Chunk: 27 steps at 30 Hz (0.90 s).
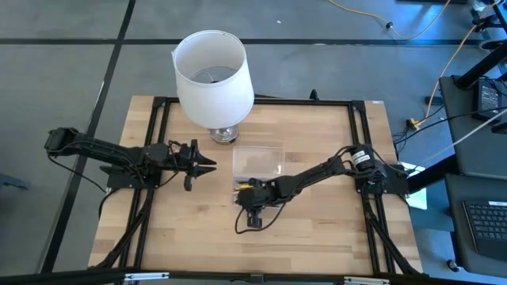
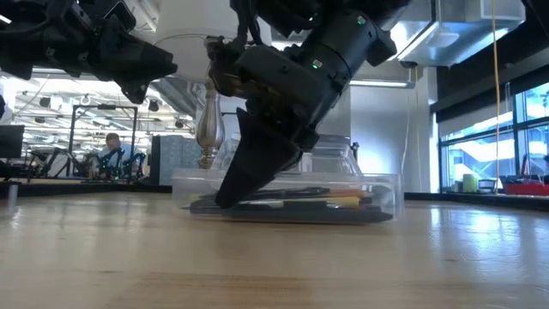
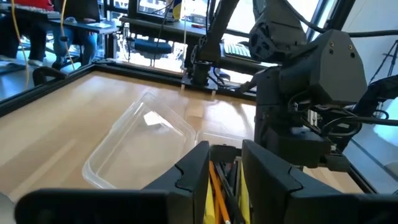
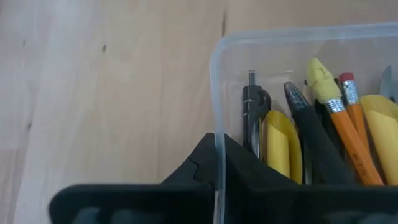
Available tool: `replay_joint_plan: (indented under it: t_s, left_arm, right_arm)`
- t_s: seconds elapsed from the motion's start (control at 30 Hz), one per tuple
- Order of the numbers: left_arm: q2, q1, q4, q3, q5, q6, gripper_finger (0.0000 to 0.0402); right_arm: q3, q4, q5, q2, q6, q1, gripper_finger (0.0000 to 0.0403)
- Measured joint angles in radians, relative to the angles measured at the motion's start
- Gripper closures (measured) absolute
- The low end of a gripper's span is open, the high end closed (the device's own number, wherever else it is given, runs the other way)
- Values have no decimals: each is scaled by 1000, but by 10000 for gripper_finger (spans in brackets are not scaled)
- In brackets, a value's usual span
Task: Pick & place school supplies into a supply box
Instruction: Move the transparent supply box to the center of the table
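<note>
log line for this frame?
right claw: shut on supply box wall | left claw: hovering beside box, holds nothing | pencils, pens: in box

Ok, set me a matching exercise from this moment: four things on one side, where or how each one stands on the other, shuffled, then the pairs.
Things:
1. supply box
2. white lamp
3. left gripper
4. right gripper

Places and states:
A. shut on a clear plastic wall
B. open and empty, above the table, to the left of the box
C. standing at the far side of the table
D. mid-table, holding pencils and pens

Pairs: 1-D, 2-C, 3-B, 4-A
</note>
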State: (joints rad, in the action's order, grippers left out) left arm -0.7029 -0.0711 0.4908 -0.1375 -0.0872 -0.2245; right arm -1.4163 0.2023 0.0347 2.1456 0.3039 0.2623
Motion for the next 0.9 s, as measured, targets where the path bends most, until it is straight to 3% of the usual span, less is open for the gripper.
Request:
replay_joint_plan:
  t_s: [0.23,0.67,0.8,0.9]
  left_arm:
    - [0,0,8,0,1,0,313]
    - [0,0,7,0,-7,2,313]
    - [0,0,12,0,-63,-11,313]
    - [-1,1,13,0,-177,-77,314]
  right_arm:
    - [-6,13,-9,2,-52,0,347]
    - [-6,-2,-4,2,-78,-3,345]
    - [-6,-3,-4,2,-100,-3,345]
    - [-6,-3,-2,2,-106,-3,345]
